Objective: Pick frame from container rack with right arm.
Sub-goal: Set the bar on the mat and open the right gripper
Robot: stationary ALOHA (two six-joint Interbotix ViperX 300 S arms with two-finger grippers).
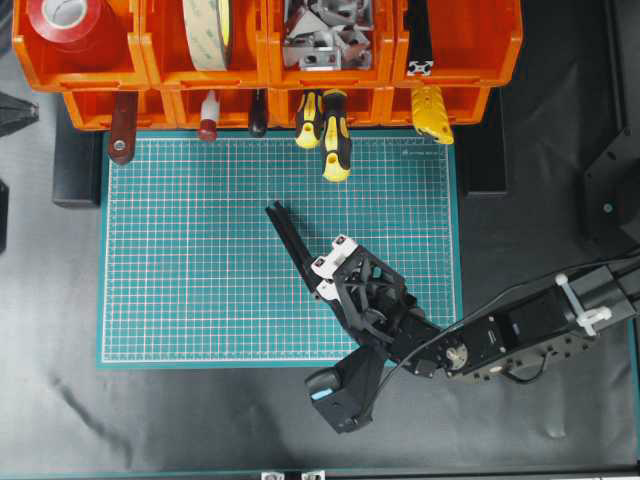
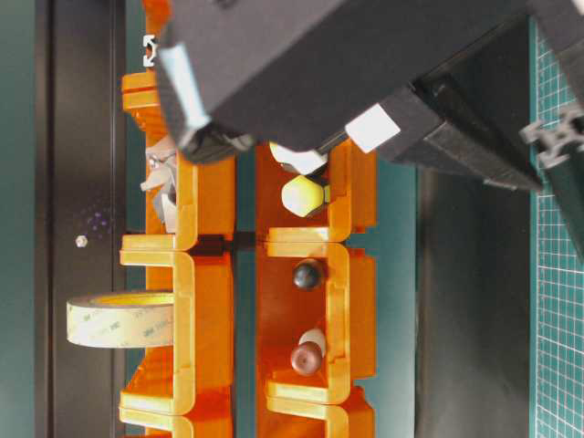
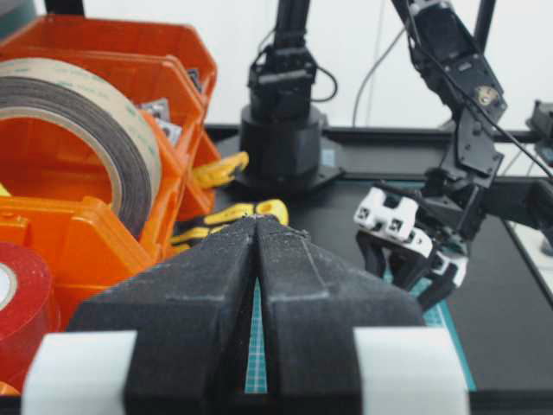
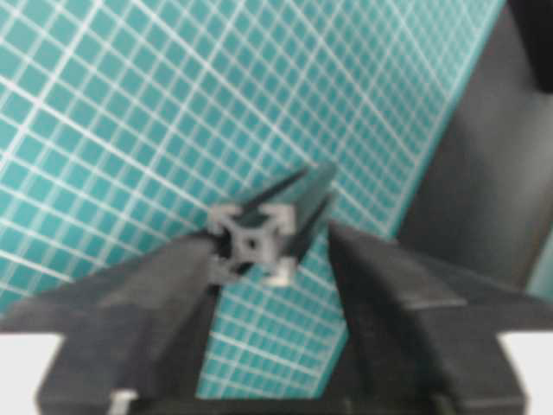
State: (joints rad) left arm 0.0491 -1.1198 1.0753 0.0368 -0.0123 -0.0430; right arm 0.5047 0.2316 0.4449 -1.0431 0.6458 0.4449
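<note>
The orange container rack (image 1: 460,40) runs along the far edge of the green mat (image 1: 200,260). A black slotted bar (image 1: 418,45) with a silvery cut end lies in its top right bin. My right gripper (image 1: 285,228) is low over the middle of the mat. In the right wrist view the frame (image 4: 259,226) shows end-on between the jaws of the right gripper (image 4: 275,240). It touches the left finger (image 4: 164,285), with mat showing between it and the right finger, so the jaws are open. My left gripper (image 3: 257,226) is shut and empty, beside the rack.
The bins hold a red tape roll (image 1: 65,20), a beige tape roll (image 1: 205,30) and metal brackets (image 1: 325,35). Yellow-and-black screwdrivers (image 1: 335,140) and other handles stick out of the lower row over the mat's far edge. Black blocks flank the mat.
</note>
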